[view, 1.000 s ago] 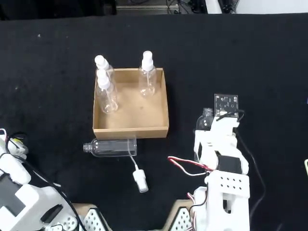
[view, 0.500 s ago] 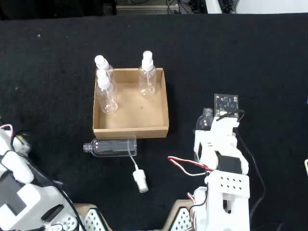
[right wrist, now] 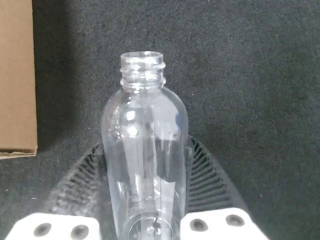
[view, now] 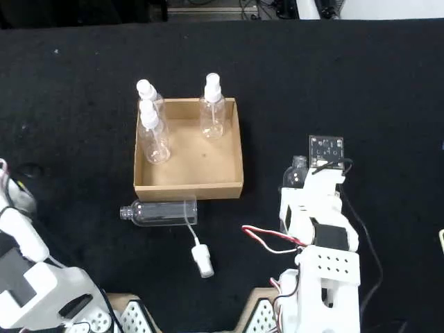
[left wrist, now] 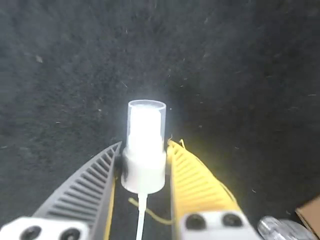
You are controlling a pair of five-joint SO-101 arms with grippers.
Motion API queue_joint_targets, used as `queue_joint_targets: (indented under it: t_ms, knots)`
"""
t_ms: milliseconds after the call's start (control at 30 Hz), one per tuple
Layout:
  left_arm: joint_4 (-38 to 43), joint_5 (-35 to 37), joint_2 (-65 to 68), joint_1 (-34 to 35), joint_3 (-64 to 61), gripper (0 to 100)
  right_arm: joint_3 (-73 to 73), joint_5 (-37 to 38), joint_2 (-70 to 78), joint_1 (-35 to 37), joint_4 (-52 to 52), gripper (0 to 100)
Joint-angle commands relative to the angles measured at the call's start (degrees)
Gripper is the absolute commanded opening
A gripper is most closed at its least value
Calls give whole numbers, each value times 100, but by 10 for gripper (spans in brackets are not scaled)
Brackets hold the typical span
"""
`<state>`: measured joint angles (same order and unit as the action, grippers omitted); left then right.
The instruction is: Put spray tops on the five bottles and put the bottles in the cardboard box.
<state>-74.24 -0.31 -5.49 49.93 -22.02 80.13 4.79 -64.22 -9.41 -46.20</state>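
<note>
Right claw (right wrist: 146,146) clamps an uncapped bottle (right wrist: 144,115) by its body, beside the cardboard box (right wrist: 17,75), leaving the neck free, probably for the spray top (left wrist: 145,152) pinched in the left claw (left wrist: 144,144)

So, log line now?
left tool: spray top | right tool: uncapped bottle | box: three capped bottles | table: lying bottle, loose top

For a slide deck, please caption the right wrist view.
The right gripper clamps a clear, capless bottle between its fingers over black cloth, with the cardboard box edge nearby.
</note>
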Motion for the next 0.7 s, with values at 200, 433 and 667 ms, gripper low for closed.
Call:
queue_joint_targets:
  t_ms: [200, 433, 667]
  knots:
    - [-2514, -9, -114, -13, 2624, 30, -1341, -18, -189, 88, -712, 11]
    - [-2646, -9, -993, 4, 2220, 30, -1930, -9, -198, 88, -1231, 11]
    - [-1785, -9, -3068, -31, 1130, 29, -2035, -9, -1446, 114, -1846, 11]
